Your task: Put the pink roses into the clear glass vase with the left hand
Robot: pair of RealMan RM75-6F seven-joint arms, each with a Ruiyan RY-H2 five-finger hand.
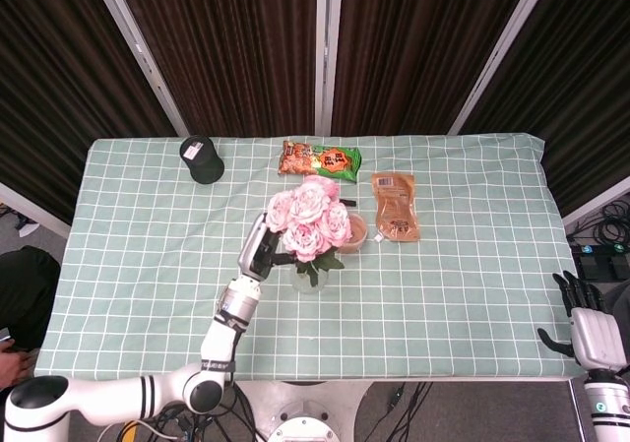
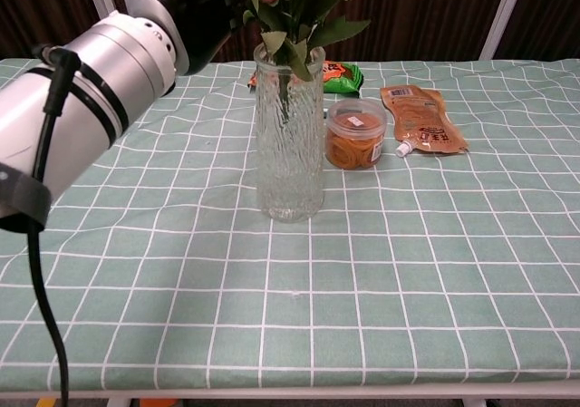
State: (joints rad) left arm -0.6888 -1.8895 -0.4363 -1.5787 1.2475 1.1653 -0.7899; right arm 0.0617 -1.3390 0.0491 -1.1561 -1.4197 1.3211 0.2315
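My left hand [image 1: 262,255] grips the pink roses [image 1: 311,218] by the stems just beside the clear glass vase [image 2: 290,135]. Stems are down inside the vase, leaves at the rim, blooms above it. Insertion looks mostly done; what's left, I'd say, is letting go and pulling clear. My right hand [image 1: 581,324] hangs off the table edge, fingers apart, holding nothing.

Head view high above, looking steeply down, far off, whole green checked cloth worktop [image 1: 463,294] in frame, chest view low at front edge, near, facing dark curtains, both share ribbed clear glass vase [image 2: 290,135] and snacks behind
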